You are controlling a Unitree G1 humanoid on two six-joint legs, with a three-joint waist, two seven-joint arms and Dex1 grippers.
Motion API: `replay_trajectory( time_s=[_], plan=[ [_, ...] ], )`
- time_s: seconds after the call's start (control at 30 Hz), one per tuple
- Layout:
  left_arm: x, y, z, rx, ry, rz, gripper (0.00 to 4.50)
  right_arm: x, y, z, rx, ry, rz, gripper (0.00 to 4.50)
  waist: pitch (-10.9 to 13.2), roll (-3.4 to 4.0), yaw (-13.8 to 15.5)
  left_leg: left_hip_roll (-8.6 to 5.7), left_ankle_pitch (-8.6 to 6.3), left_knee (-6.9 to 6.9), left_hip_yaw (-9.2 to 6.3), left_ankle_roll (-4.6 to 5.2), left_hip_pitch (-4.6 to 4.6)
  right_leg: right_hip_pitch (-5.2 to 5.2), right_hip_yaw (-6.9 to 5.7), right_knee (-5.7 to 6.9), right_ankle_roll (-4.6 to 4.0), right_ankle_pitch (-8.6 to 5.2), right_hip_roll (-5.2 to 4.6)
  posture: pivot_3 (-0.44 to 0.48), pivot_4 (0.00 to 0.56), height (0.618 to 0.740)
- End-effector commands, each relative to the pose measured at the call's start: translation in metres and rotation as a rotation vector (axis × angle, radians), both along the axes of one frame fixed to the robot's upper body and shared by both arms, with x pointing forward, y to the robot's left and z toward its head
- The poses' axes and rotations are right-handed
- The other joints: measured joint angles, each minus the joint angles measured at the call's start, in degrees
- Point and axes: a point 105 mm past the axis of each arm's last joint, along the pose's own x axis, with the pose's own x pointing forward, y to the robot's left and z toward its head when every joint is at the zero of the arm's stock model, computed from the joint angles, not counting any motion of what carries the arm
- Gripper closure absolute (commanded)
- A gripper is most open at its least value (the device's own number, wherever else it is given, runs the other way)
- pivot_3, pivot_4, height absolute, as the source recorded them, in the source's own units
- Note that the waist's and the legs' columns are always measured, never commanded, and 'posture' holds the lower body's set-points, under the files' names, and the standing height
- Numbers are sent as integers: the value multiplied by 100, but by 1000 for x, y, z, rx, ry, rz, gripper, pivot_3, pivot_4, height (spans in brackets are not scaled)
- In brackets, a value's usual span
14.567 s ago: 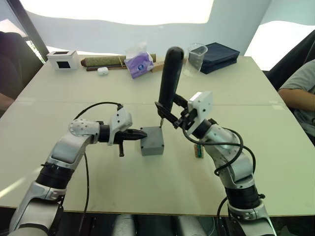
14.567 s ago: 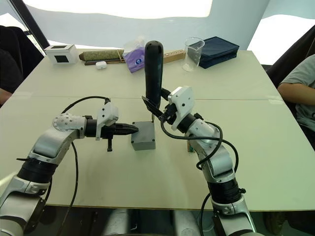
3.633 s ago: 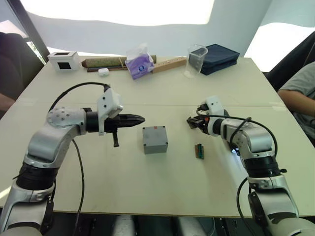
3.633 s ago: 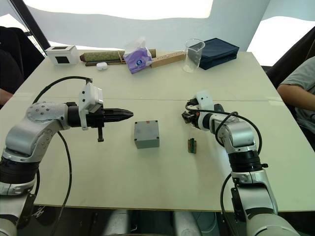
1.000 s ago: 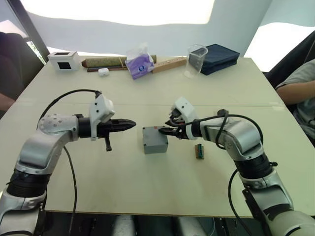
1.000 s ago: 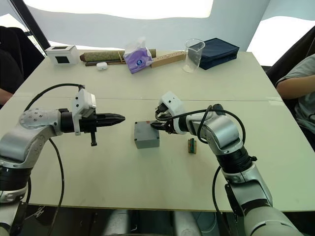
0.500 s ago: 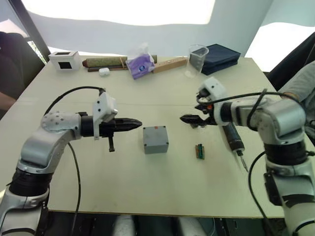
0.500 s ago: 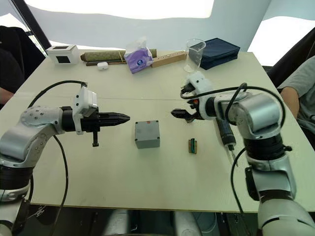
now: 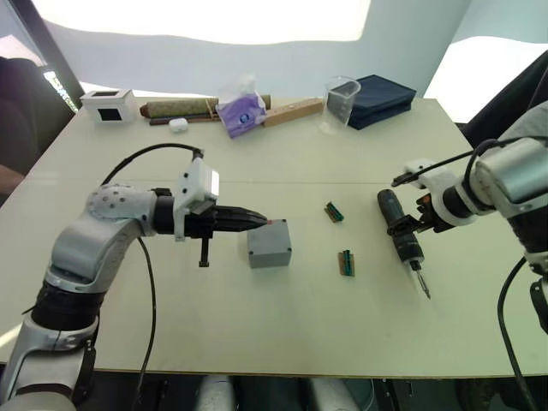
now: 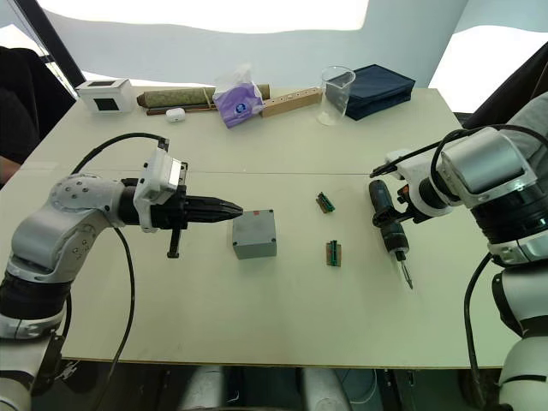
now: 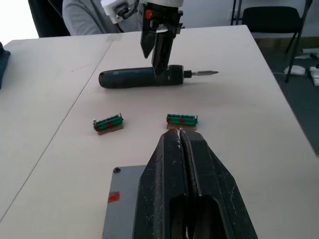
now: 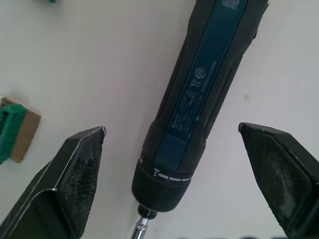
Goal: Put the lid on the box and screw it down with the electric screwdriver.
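We note a beige table [image 9: 257, 334] under bright windows, the grey red-marked box [image 9: 269, 244] mid-table, closed left gripper [image 9: 261, 223] at its edge, right gripper [image 12: 177, 184] spread, straddling the black screwdriver [image 9: 401, 229] lying right of it.

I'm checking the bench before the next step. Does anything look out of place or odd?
Little stands out. The screwdriver lies flat on the table, between the open fingers of the right hand. Two small green strips lie loose between it and the box, at different angles. The left hand, shut, points at the box.
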Motion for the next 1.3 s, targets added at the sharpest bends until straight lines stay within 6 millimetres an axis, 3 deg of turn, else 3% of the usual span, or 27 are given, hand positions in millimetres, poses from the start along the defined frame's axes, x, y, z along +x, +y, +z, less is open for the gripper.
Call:
replay_trajectory(
  time_s=[0.03, 0.43, 0.53, 0.7, 0.9, 0.97, 1.1, 1.17, 1.3],
  plan=[
    [-5, -5, 13, -20, -67, -28, 4500, 4, 3, -9, 21, 53, -36, 22, 0, 0, 6, 0, -1, 1, 0, 1, 0, 1, 0, -1, 0, 0, 0, 0, 150, 740],
    [-8, -4, 10, -21, -70, -4, 4500, 2, 10, -40, -14, 144, -30, 22, 0, 0, 1, 0, -1, 1, -2, 3, 0, 0, -2, 2, 0, 0, 1, 0, 150, 740],
    [-8, -3, 10, -21, -70, 3, 4500, 0, 11, -45, -12, 159, -28, 690, 0, 0, 2, 0, -2, 2, -2, 3, 0, 1, -2, 1, 0, 0, 0, 0, 150, 740],
    [-8, -3, 10, -22, -69, 15, 4500, 2, 13, -45, 0, 154, -36, 2488, 0, 0, -5, 0, -1, 2, -3, 3, 0, 2, -4, 2, 0, 0, 1, 0, 150, 740],
    [-6, -1, 9, -22, -68, 31, 4500, 9, 12, -37, 15, 117, -70, 2627, -1, -1, -10, 1, -1, 3, -4, 3, 2, 5, -4, 2, 1, 0, 2, 0, 150, 740],
    [-5, 1, 9, -21, -66, 40, 4500, 15, 12, -26, 18, 73, -83, 2627, -1, -1, -17, 1, -1, 6, -3, 3, 3, 7, -3, 2, 1, 1, 2, 0, 150, 740],
    [-2, 6, 7, -8, -58, 65, 4500, 35, 25, 28, 49, -174, 3, 2627, 8, 14, -16, 0, -1, 7, 2, 2, 1, -1, 1, 8, 1, 1, 1, 0, 150, 740],
    [-1, 7, 6, -4, -56, 68, 4500, 42, 42, 49, 79, -320, 115, 2627, 14, 23, -9, 0, -1, 0, 3, 2, -7, -13, 1, 8, 1, 1, 1, 0, 150, 740],
    [4, 10, 0, 22, -47, 85, 4500, 46, 89, 104, 235, -809, 342, 2627, 14, 23, -15, 2, -1, -15, 1, 2, -10, -20, 1, 3, 1, -1, 4, 0, 150, 740]
  ],
)
